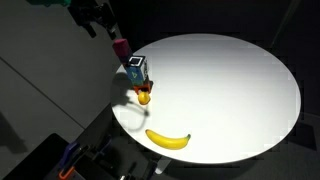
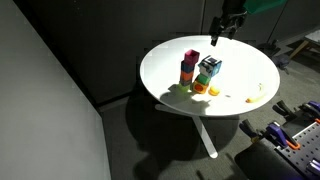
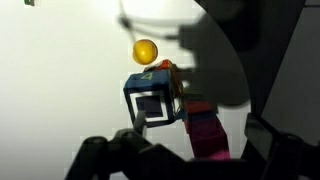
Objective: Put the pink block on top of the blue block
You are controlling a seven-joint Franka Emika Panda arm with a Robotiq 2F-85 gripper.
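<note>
Open gripper hanging above a cluster of blocks at the round table's edge.

One pink block, a plain cube, sat on top of a short stack of cubes close to the edge of the smooth white round table. The cube at the stack's foot looked lime green. Just beside the stack stood one taller dark blue box with a white label, and near it lay one small round orange ball. One curved yellow banana lay further along the same edge. The arm reached in from above with the gripper clear of the blocks, its fingers spread wide with nothing between them.
</note>
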